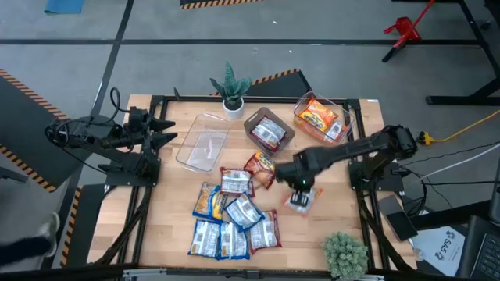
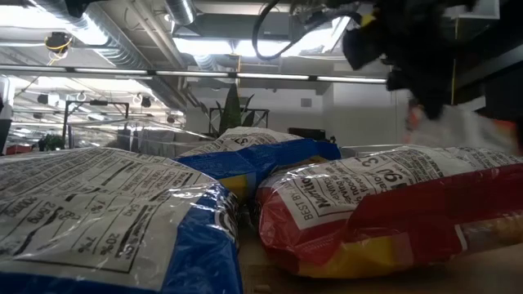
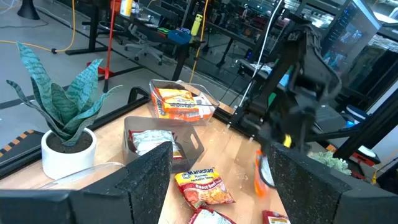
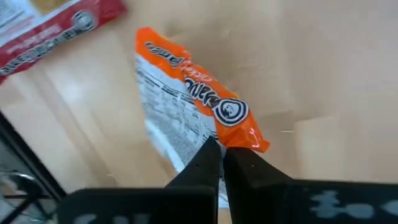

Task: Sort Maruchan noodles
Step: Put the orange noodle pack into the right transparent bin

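Observation:
My right gripper (image 1: pixel 300 190) hangs over the table's right middle, shut on an orange-and-white Maruchan noodle packet (image 4: pixel 186 93). The left wrist view shows that packet (image 3: pixel 263 172) dangling under the gripper. Several more packets (image 1: pixel 230 218) lie flat and overlapping near the front centre. They fill the foreground of the low view, blue (image 2: pixel 122 220) and red (image 2: pixel 392 212). One red packet (image 1: pixel 260 165) lies apart behind the heap. My left gripper (image 3: pixel 224 186) waits open at the table's left edge, holding nothing. My right gripper pinches the orange packet's edge at one end (image 4: pixel 237 138) between its two shut fingers (image 4: pixel 205 163). The fingers come from above and point down. The packet hangs tilted below them, clear of the table.
At the back stand a clear bin (image 1: pixel 201 142), a grey square bin (image 1: pixel 268 131) holding a packet, and a clear bin (image 1: pixel 322 117) with orange packets. A potted plant (image 1: pixel 231 90) is at the far edge and a round green plant (image 1: pixel 344 252) at the near right corner.

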